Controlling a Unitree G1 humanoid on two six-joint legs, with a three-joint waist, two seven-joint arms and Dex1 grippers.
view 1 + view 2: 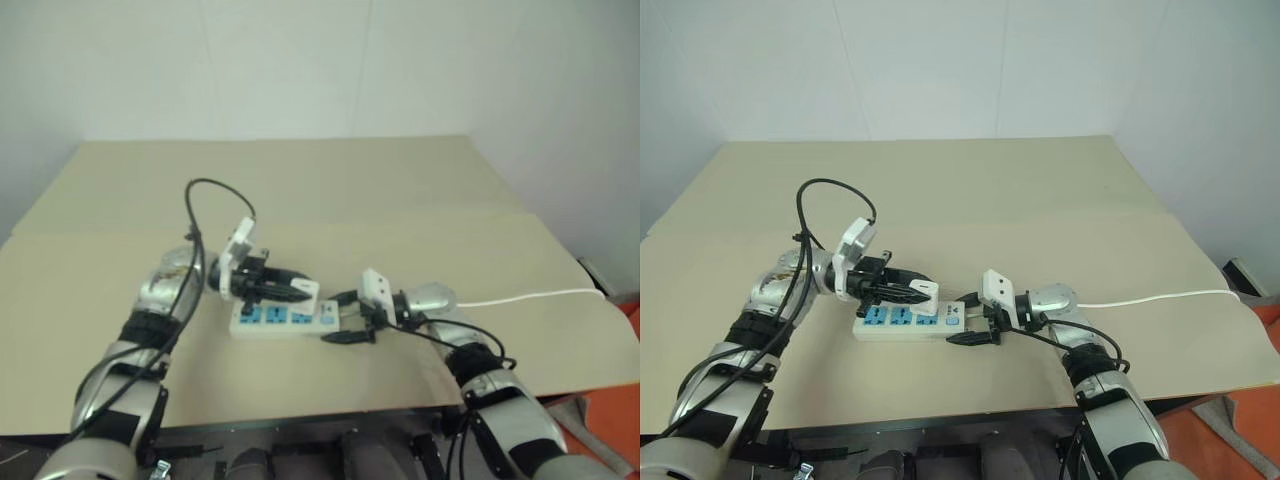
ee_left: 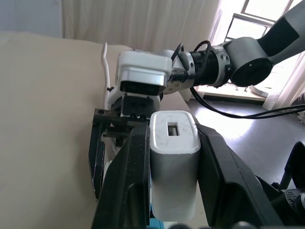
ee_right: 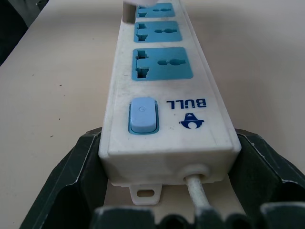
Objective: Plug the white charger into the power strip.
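Blue "BULL" lettering marks the power strip point(image 3: 167, 95).

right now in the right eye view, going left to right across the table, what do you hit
left gripper shut on the white charger → power strip → right gripper straddling the strip's switch end → thin white cord running off to the right
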